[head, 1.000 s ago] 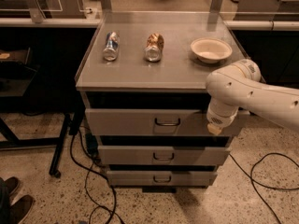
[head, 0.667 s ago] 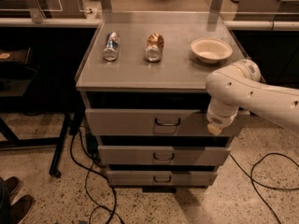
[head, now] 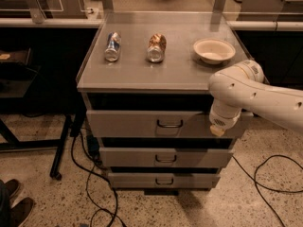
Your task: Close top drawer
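The top drawer [head: 137, 123] is the wide grey front just under the cabinet top, with a small dark wire handle [head: 169, 124] at its centre. It stands out a little, with a dark gap above it. My gripper [head: 218, 128] is at the end of the white arm [head: 258, 96] that comes in from the right. It points down against the right end of the drawer front, to the right of the handle.
Two narrower drawers [head: 165, 158] [head: 163, 179] sit below, also partly out. On the cabinet top [head: 142, 74] lie two cans [head: 112, 46] [head: 156, 47] and a white bowl [head: 214, 50]. Cables [head: 94, 183] run over the floor; a black stand leg [head: 61, 145] and shoes [head: 12, 202] are at the left.
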You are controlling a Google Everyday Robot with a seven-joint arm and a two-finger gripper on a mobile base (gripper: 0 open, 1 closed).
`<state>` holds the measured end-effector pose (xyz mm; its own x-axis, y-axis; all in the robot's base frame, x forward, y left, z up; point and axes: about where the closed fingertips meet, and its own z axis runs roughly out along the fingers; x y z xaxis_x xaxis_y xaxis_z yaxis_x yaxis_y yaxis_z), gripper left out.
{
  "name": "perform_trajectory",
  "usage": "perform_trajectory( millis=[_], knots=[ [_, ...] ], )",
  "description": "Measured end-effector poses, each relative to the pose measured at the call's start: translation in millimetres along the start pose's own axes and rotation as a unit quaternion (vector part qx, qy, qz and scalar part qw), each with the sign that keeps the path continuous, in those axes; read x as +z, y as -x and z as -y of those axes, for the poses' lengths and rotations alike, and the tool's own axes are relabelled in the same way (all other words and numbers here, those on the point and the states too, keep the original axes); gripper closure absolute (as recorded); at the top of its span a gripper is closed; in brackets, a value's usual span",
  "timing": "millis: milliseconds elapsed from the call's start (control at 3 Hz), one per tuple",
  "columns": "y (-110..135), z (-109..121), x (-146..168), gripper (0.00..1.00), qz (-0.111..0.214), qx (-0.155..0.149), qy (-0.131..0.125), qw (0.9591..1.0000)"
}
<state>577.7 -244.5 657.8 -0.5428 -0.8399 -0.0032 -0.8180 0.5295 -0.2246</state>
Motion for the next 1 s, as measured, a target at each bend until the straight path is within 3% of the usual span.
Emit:
perform_trajectory(
  millis=[333,667,1000],
  knots=[
    [0.0,0.0,0.0,0.11,0.000,0.000,0.000,1.0000],
    [0.0,0.0,0.0,0.00,0.000,0.000,0.000,1.0000],
    [0.0,0.0,0.1,0.00,0.000,0.000,0.000,1.0000]
  ],
)
